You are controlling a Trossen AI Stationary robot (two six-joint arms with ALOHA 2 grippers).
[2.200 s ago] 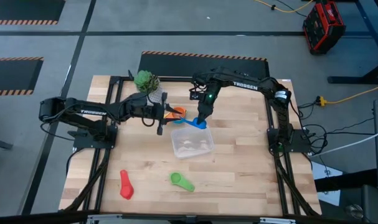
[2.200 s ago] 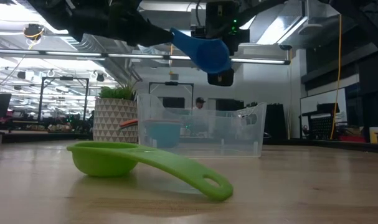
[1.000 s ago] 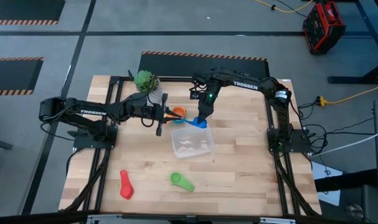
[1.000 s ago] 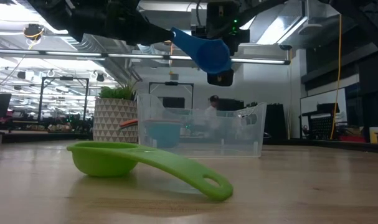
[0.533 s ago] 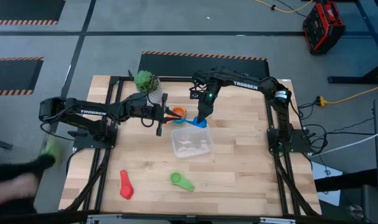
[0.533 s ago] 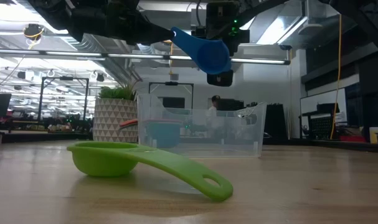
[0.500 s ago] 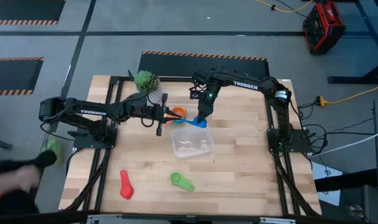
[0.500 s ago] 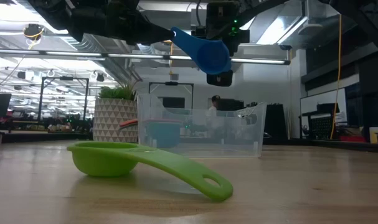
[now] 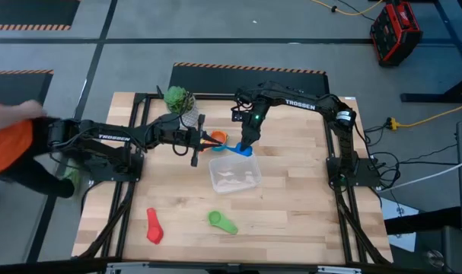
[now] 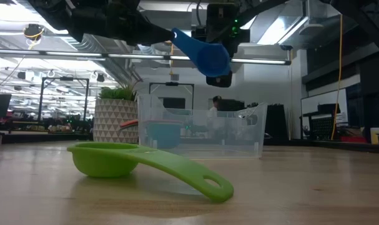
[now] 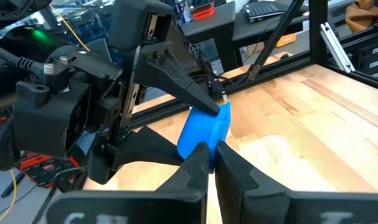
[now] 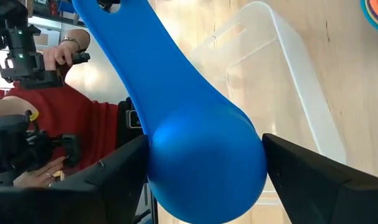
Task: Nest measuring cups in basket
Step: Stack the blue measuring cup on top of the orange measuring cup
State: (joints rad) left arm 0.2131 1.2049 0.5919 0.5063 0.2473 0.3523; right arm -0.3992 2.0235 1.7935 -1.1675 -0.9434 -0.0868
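The right end effector has its fingers spread wide on either side of the dark blue cup's bowl; whether they press it cannot be told. The left end effector is pinched tight on that cup's handle, so the cup hangs in the air over the basket's 12 o'clock rim. Only the low view shows this height. It also shows the green cup nearest, lying on the surface, and a light blue cup seen through the basket wall. The high view gives the layout: green cup at 6 o'clock of the basket, red cup at 8 o'clock, orange cup at 11 o'clock, potted plant farther off at 10 o'clock. A person in orange stands beyond the surface at 9 o'clock.
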